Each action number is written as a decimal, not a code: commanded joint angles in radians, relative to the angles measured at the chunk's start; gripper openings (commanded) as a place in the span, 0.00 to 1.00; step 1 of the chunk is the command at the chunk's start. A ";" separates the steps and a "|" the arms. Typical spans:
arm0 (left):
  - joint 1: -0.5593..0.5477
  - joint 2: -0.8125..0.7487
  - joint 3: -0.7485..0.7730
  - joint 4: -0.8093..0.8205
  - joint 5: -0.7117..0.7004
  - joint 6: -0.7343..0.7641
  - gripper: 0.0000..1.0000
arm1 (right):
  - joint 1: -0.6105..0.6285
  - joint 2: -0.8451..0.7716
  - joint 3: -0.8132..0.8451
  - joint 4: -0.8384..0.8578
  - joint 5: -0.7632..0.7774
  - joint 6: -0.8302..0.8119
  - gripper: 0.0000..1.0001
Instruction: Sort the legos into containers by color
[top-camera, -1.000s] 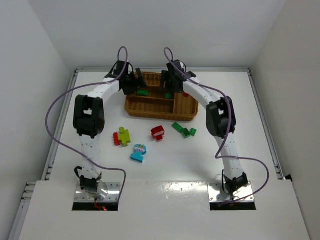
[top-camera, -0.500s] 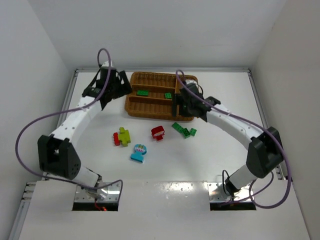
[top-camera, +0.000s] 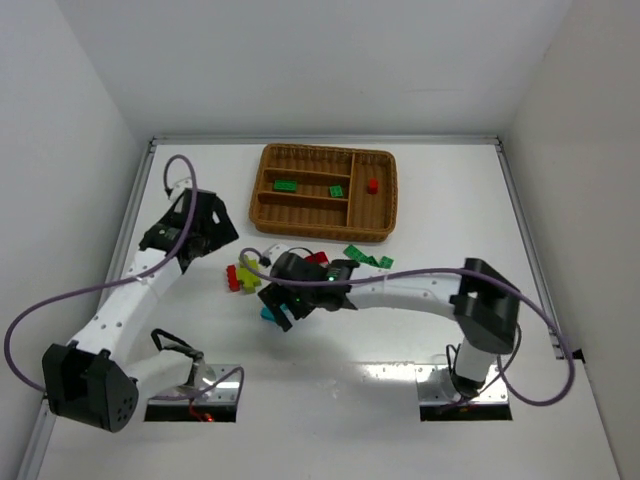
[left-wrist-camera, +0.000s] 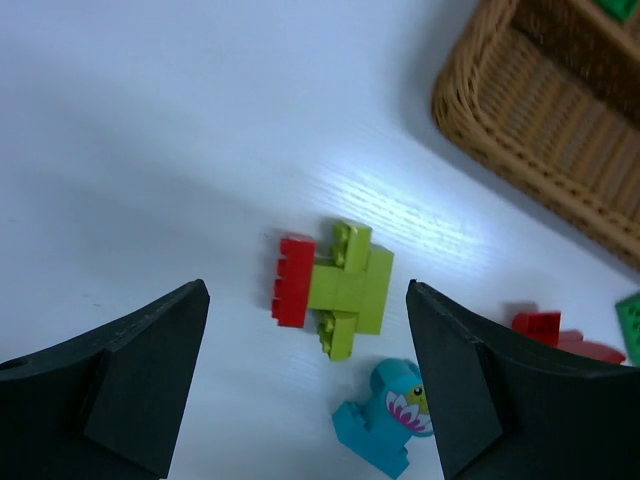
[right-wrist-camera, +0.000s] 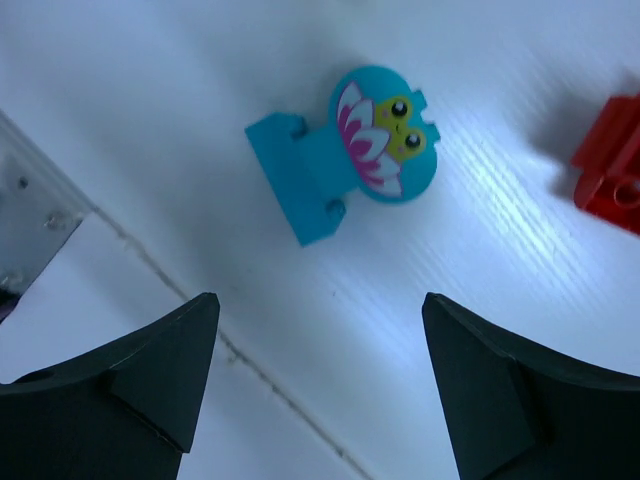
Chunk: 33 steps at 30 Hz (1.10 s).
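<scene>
Woven wicker tray, studded lime brick, round-faced blue piece

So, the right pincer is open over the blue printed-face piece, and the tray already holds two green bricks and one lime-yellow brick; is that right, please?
Not quite: the third piece in the wicker tray is a red brick, not a lime-yellow one, as the top external view shows. The rest stands: the two green bricks lie in the tray, and the right pincer is open over the blue printed-face piece.
</scene>
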 joint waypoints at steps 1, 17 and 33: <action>0.062 -0.035 0.069 -0.055 -0.098 -0.036 0.86 | -0.017 0.091 0.101 0.013 0.026 -0.033 0.83; 0.162 -0.035 0.049 -0.055 -0.034 -0.034 0.86 | -0.029 0.184 0.170 -0.049 -0.006 0.005 0.68; 0.180 -0.013 0.038 -0.026 0.029 -0.015 0.85 | 0.020 0.259 0.133 0.073 -0.061 -0.089 0.55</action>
